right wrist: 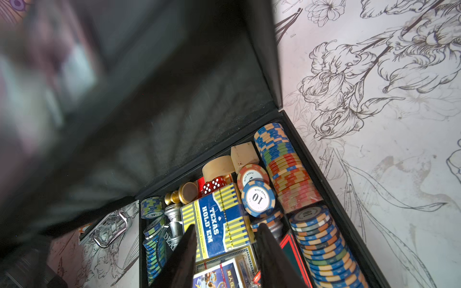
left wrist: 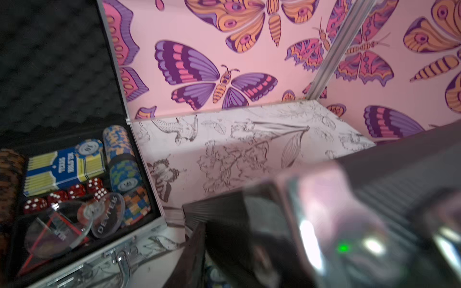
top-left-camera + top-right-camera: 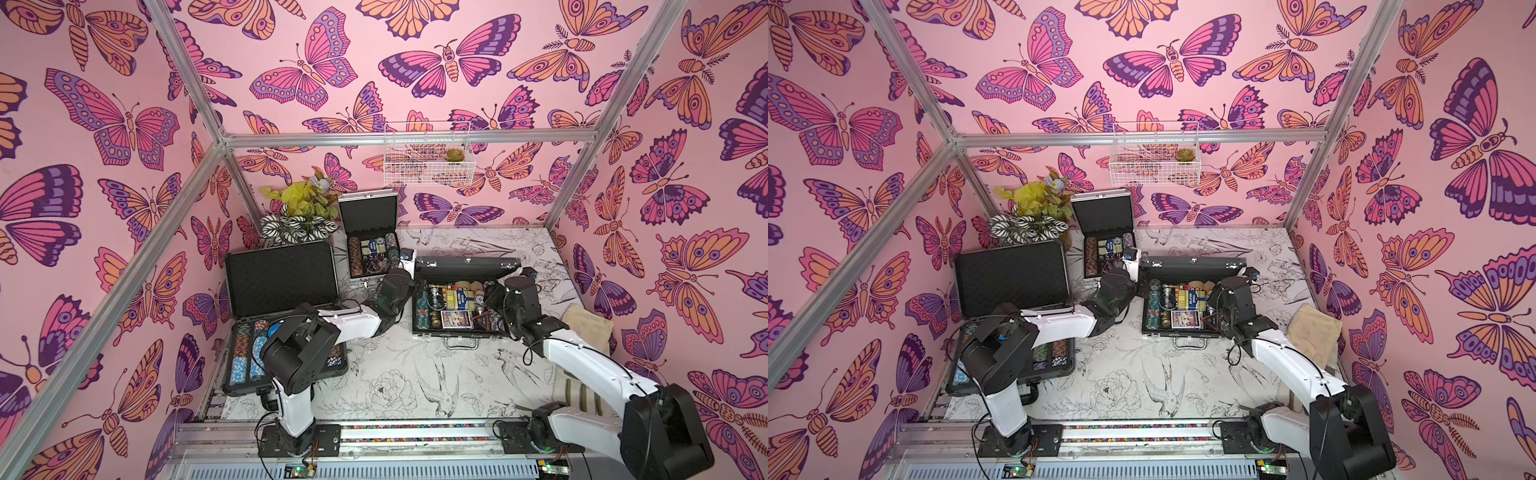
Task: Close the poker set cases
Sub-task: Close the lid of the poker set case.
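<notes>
Three cases lie open on the printed table [image 3: 415,365].

Ribbed case [image 3: 461,268]: centre, matte black plastic, lid partly raised over chip rows.

Right gripper [image 1: 226,226]: inside it, above the blue card box [image 1: 217,214]; fingers moderately apart, gripping nothing.

Left gripper [image 3: 406,261]: at the lid's left corner; fingers apart, but blurred, so how far cannot be told.

Silver case [image 3: 368,214]: rear, aluminium, foam-lined lid upright.

Trimmed case [image 3: 282,278]: left, with the left arm [image 3: 353,322] crossing its base.

Plants [image 3: 299,216] crowd behind it. A beige cloth [image 3: 588,326] lies right.
</notes>
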You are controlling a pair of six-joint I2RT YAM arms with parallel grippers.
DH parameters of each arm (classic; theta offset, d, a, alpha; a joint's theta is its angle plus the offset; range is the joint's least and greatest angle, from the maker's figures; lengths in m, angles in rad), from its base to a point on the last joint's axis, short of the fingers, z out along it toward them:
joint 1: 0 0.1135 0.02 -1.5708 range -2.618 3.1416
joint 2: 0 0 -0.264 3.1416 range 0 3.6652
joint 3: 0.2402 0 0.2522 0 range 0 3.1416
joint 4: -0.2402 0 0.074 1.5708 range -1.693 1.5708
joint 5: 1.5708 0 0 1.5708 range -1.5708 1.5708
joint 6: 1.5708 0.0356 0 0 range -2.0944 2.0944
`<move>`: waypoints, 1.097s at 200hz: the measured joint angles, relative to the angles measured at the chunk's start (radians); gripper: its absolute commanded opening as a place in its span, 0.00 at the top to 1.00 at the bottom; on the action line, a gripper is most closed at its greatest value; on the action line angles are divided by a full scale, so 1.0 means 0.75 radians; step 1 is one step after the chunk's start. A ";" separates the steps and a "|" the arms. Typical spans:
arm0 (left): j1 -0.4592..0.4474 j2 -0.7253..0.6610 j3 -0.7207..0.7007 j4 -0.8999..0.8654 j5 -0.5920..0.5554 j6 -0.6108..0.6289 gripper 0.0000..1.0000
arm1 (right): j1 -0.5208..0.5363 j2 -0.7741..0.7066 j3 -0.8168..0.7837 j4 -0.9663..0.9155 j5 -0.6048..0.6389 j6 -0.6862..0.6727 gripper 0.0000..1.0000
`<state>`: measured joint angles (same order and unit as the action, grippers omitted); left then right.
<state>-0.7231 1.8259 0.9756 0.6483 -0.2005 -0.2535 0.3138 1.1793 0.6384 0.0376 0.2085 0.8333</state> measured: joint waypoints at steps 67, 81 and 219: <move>-0.032 -0.089 -0.168 -0.073 0.056 -0.120 0.56 | 0.000 -0.020 -0.018 -0.006 -0.003 0.006 0.58; -0.032 -0.128 -0.184 -0.096 0.064 -0.145 0.56 | 0.000 -0.032 -0.027 -0.007 -0.005 0.007 0.58; 0.106 -0.294 -0.041 -0.942 0.066 -0.615 0.55 | 0.000 -0.170 -0.278 -0.056 -0.146 0.043 0.59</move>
<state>-0.6437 1.6054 0.9451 -0.0582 -0.1513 -0.7151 0.3138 1.0519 0.4297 -0.0044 0.0990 0.8654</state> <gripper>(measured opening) 0.445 0.415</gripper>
